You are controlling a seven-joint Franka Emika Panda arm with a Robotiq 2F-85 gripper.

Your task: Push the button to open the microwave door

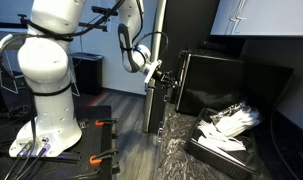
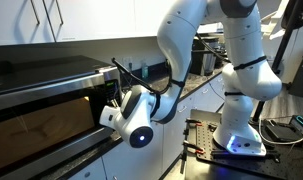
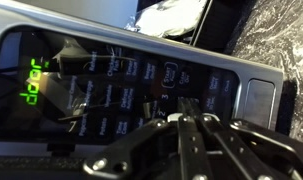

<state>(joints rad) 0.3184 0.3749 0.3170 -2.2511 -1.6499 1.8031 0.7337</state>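
Observation:
The black microwave shows in both exterior views (image 1: 231, 80) (image 2: 41, 95). Its control panel (image 3: 111, 80) fills the wrist view, with white touch labels and a green display (image 3: 34, 82) that reads "door". A silver rectangular button (image 3: 259, 100) sits at the panel's right end. My gripper (image 3: 188, 108) is shut, with the two fingers pressed together. The tips are at the dark panel, left of the silver button. In both exterior views the gripper (image 1: 174, 88) (image 2: 113, 100) is at the microwave's front edge. I cannot tell whether the door is ajar.
The microwave stands on a dark marbled counter (image 1: 176, 150). A black tray with crumpled white items (image 1: 226, 125) lies in front of it. The robot's white base (image 1: 51, 90) stands beside the counter, with orange clamps (image 1: 103, 124) near its foot.

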